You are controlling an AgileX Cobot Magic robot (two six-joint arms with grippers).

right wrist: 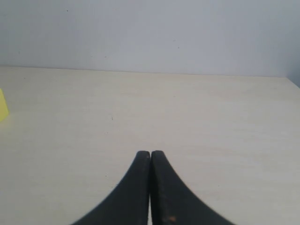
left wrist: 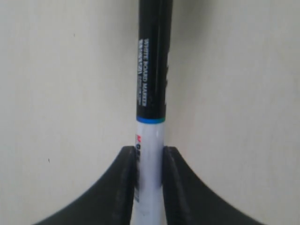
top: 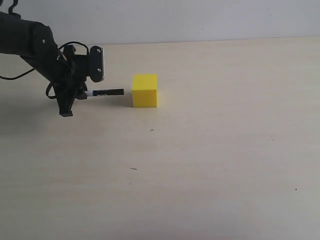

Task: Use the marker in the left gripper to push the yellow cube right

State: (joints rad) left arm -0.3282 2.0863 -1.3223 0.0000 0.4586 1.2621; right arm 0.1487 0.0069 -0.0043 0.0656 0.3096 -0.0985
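Note:
The yellow cube (top: pixel 144 90) rests on the pale table, left of centre in the exterior view. To its left my left gripper (top: pixel 75 95) is shut on the marker (top: pixel 106 92), which lies level and points its black cap at the cube's left face; a small gap separates cap tip and cube. In the left wrist view the marker (left wrist: pixel 151 93) runs out from between the two black fingers (left wrist: pixel 126 187), white barrel clamped, black cap beyond; the cube is out of that view. My right gripper (right wrist: pixel 150 153) is shut on nothing, and a sliver of the yellow cube (right wrist: pixel 3 105) shows at the frame's edge.
A light wooden table (top: pixel 210 150) spreads to the right of the cube and toward the front. A pale wall (top: pixel 200 20) rises behind the table's far edge. Loose black cables (top: pixel 15 76) hang off the left arm.

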